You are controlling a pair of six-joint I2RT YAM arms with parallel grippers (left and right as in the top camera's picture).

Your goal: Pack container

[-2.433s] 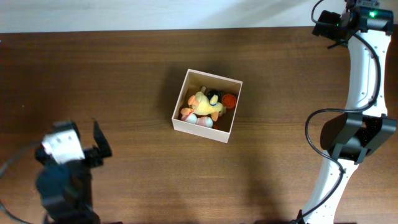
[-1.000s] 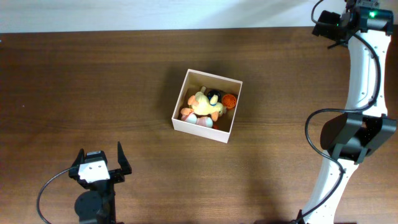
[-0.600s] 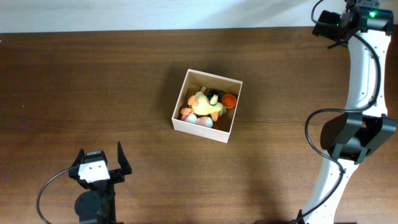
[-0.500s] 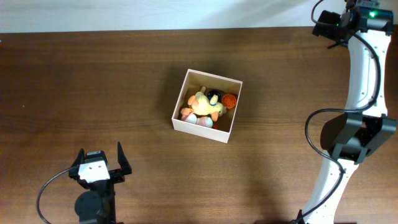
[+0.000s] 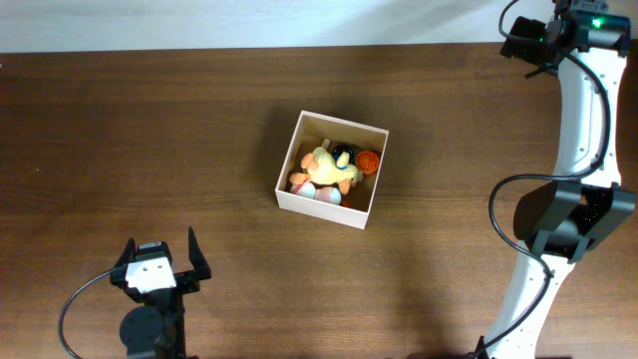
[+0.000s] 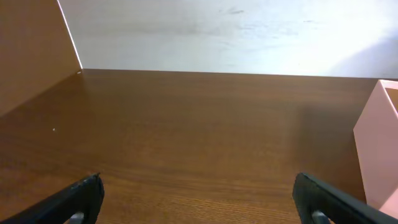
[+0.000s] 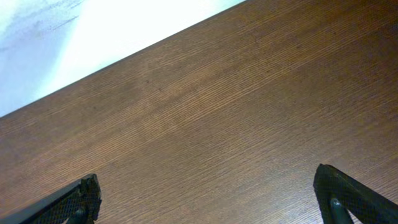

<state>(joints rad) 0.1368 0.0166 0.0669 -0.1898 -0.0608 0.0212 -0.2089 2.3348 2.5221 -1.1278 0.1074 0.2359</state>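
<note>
The container [image 5: 321, 208], a square white-walled box with a tan inside, sits mid-table holding a yellow plush toy [image 5: 334, 168], an orange ball [image 5: 368, 160] and other small toys. Its pale wall [image 6: 380, 155] shows at the right edge of the left wrist view. My left gripper [image 5: 160, 242] is at the front left, well short of the box. It is open with nothing between its fingers [image 6: 79, 200], only bare wood. My right gripper [image 5: 521, 42] is at the far right corner, open over bare table, with dark fingertips [image 7: 76, 201] wide apart.
The dark wooden table [image 5: 179, 130] ends at a white back wall [image 7: 74, 31]. My right arm's white links and black cables [image 5: 558, 214] stand along the right edge. A brown side panel [image 6: 31, 56] rises at the left of the left wrist view.
The left arm swung in from the left edge and settled at the front left, fingers pointing toward the back. It has been still for the last second. The right arm has not moved.
</note>
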